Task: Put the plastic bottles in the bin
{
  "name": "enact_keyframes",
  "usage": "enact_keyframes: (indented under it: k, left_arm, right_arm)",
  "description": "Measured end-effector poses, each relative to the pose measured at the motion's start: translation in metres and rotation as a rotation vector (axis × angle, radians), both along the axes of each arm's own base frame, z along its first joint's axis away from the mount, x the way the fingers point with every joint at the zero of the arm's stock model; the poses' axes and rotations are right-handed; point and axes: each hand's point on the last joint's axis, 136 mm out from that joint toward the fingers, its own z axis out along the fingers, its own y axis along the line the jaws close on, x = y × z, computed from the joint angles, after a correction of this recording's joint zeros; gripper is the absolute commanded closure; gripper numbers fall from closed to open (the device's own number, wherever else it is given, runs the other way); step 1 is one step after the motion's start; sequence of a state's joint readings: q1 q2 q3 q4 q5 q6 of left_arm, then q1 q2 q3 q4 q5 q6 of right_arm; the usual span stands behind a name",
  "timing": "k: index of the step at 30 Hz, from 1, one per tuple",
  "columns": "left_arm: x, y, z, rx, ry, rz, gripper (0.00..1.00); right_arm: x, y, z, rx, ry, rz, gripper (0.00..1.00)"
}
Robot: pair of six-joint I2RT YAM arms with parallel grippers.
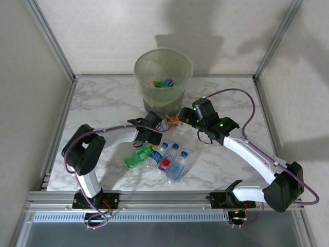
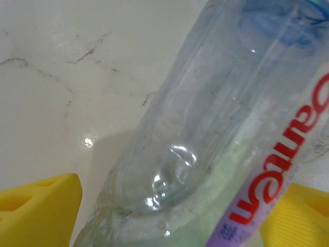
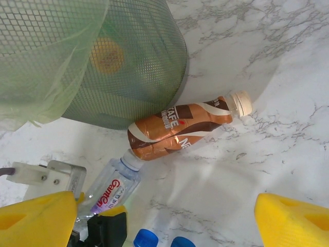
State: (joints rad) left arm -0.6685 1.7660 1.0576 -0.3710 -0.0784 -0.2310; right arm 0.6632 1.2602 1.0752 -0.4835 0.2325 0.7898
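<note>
Marble table [image 3: 288,92], brown bottle [image 3: 177,128] beside bin [image 3: 133,62]

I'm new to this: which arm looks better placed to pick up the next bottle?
Left. The left pincer straddles the clear bottle with red lettering, ready to close on it. The right pincer hangs open above the brown bottle beside the bin, not yet down around it.

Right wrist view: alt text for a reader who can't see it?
A white-capped brown coffee bottle lies on the marble table beside the base of the bin. A clear bottle lies lower left of it; the right gripper hangs open.
</note>
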Motion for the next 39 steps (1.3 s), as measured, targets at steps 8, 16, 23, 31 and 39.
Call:
enact_keyframes:
  k: [8, 16, 23, 31, 39]
  left_arm:
    - [0.003, 0.005, 0.039, -0.039, -0.099, 0.015, 0.25]
    - [-0.003, 0.011, 0.021, -0.003, -0.065, 0.014, 0.13]
    - [-0.007, 0.008, 0.006, 0.002, -0.022, 0.003, 0.16]
    - [-0.007, 0.009, -0.005, 0.017, -0.003, 0.003, 0.25]
    - [-0.003, 0.009, 0.0, 0.016, -0.027, 0.01, 0.34]
  right_arm:
    - [0.0, 0.0, 0.0, 0.0, 0.0, 0.0, 0.12]
    - [0.0, 0.0, 0.0, -0.001, -0.002, -0.002, 0.12]
    - [0.0, -0.001, 0.003, 0.003, -0.008, -0.003, 0.12]
    - [0.0, -0.001, 0.003, 0.004, -0.008, -0.002, 0.16]
    - [0.0, -0.001, 0.003, 0.004, -0.008, -0.003, 0.16]
